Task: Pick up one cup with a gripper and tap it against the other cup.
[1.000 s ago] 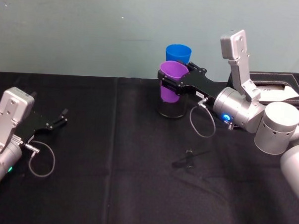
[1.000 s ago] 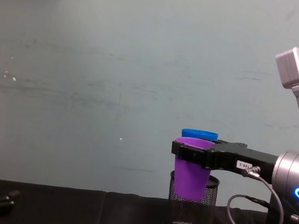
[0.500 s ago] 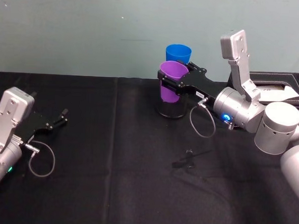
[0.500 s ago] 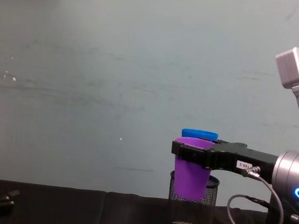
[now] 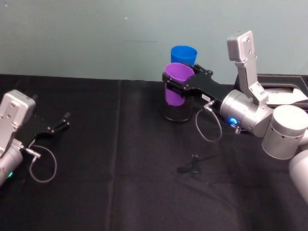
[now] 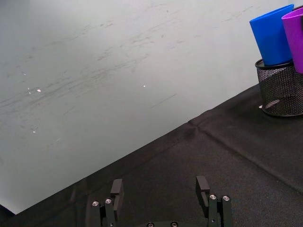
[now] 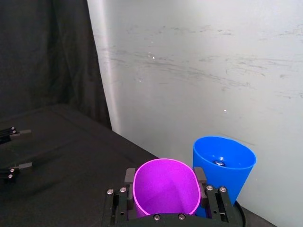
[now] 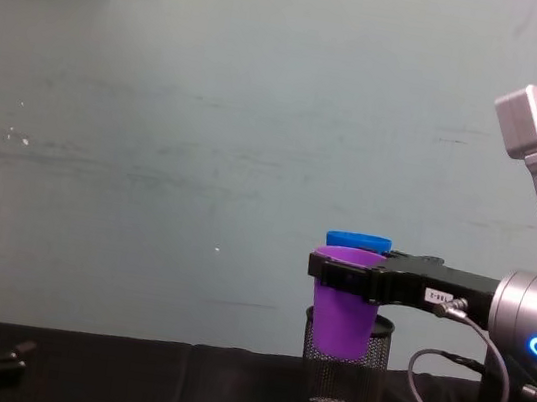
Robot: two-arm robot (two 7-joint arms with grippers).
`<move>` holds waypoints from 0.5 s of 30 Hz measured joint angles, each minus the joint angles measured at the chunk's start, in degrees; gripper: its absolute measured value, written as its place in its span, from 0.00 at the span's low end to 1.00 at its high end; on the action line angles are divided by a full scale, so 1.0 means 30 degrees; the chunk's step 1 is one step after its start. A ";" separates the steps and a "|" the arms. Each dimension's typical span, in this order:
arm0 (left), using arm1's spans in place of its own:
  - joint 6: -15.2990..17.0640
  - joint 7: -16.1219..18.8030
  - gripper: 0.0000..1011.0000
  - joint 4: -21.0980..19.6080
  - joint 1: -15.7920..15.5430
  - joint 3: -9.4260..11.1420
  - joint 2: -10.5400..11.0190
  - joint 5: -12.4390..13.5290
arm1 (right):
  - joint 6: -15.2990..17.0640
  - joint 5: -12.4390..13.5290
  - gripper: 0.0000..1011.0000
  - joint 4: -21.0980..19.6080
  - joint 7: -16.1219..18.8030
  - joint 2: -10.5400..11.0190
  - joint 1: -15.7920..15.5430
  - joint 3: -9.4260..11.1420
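Grips purple cup [image 5: 174,95] with right end effector [image 5: 178,80], just beside blue cup [image 5: 183,54]'s rim. Rests left end effector [image 5: 64,121], spread wide, far off.

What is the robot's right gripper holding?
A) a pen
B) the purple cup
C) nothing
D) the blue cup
B: the right gripper has its jaws shut on the purple cup just below the rim, while the blue cup stands free right behind it. The left gripper sits idle and open far off to the left.
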 joint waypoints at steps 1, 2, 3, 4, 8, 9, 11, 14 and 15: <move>-0.0001 0.0000 0.99 0.0001 0.0000 0.0000 0.0000 -0.0001 | -0.0001 0.0000 0.74 -0.0001 0.0000 0.0000 0.0000 0.0000; 0.0000 0.0000 0.99 0.0000 0.0000 -0.0001 -0.0001 0.0001 | -0.0001 -0.0001 0.74 -0.0001 -0.0001 0.0000 0.0000 0.0000; -0.0001 -0.0001 0.99 0.0000 0.0000 -0.0001 -0.0001 0.0001 | -0.0005 -0.0001 0.74 0.0000 0.0002 -0.0001 0.0000 0.0000; 0.0000 0.0000 0.99 0.0000 0.0000 0.0000 0.0000 0.0000 | -0.0023 -0.0004 0.74 0.0004 0.0009 -0.0001 0.0000 0.0000; 0.0000 0.0000 0.99 0.0000 0.0000 -0.0001 0.0000 0.0000 | -0.0144 -0.0012 0.74 0.0059 0.0134 0.0012 -0.0013 -0.0014; 0.0000 0.0000 0.99 0.0000 0.0000 0.0000 0.0000 0.0000 | -0.0159 -0.0010 0.74 0.0051 0.0176 0.0027 -0.0039 -0.0019; -0.0001 0.0000 0.99 0.0000 0.0000 -0.0001 -0.0001 0.0001 | -0.0161 0.0004 0.74 -0.0079 0.0288 0.0088 -0.0195 -0.0035; -0.0001 0.0000 0.99 0.0000 0.0000 -0.0001 0.0001 0.0001 | -0.0132 0.0085 0.74 -0.0442 0.0378 0.0207 -0.0516 -0.0068; 0.0000 0.0000 0.99 0.0000 0.0000 0.0000 -0.0001 0.0001 | -0.0112 0.0104 0.74 -0.0527 0.0416 0.0238 -0.0608 -0.0081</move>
